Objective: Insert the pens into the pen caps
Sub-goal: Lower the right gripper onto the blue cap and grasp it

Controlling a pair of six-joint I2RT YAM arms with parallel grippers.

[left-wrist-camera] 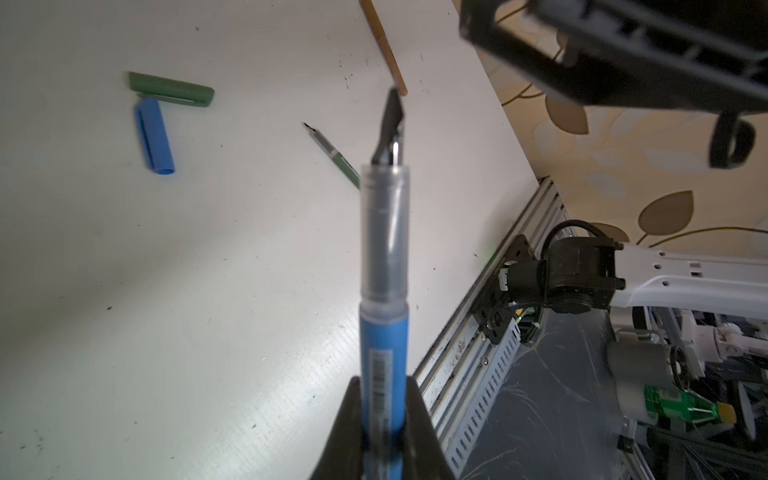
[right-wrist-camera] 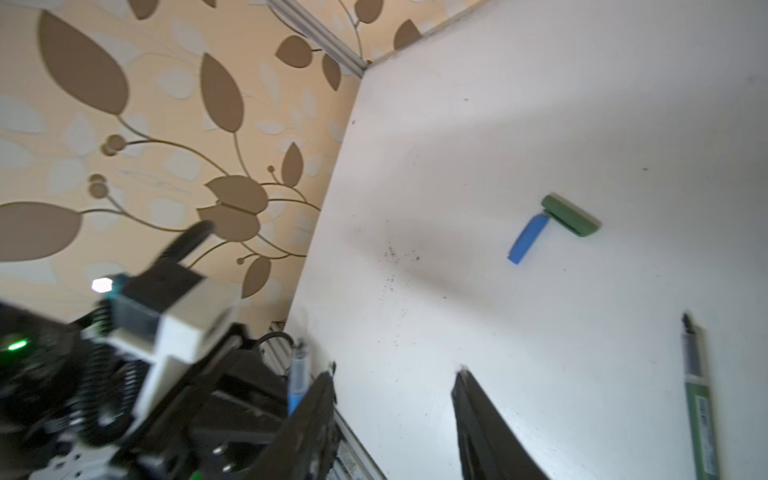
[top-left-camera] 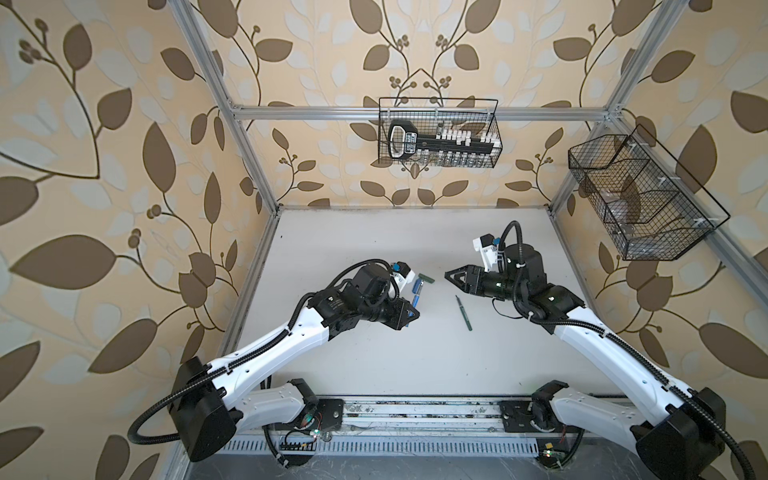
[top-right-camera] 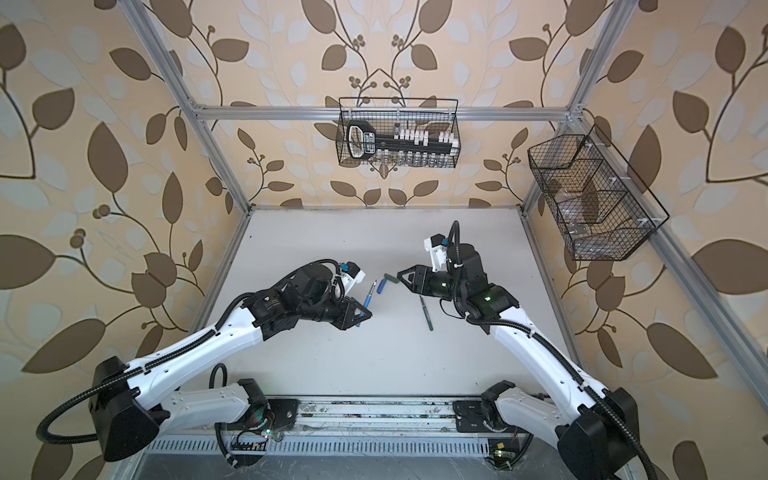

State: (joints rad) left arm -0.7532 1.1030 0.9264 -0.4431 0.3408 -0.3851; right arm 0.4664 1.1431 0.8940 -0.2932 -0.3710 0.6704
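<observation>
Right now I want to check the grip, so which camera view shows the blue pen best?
The left wrist view: the blue pen shows large, barrel clamped in the left gripper, dark tip bare. Both top views show it small, poking past the gripper. The right wrist view catches only a blurred bit.

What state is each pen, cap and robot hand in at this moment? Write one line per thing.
Blue pen: uncapped, held by the left hand.
Left hand: shut on the blue pen.
Right hand: open, empty.
Green pen: uncapped, lying on the table.
Blue cap: off its pen, lying beside the green cap.
Green cap: off its pen, lying flat.
Orange pen: lying flat, only partly seen.
</observation>
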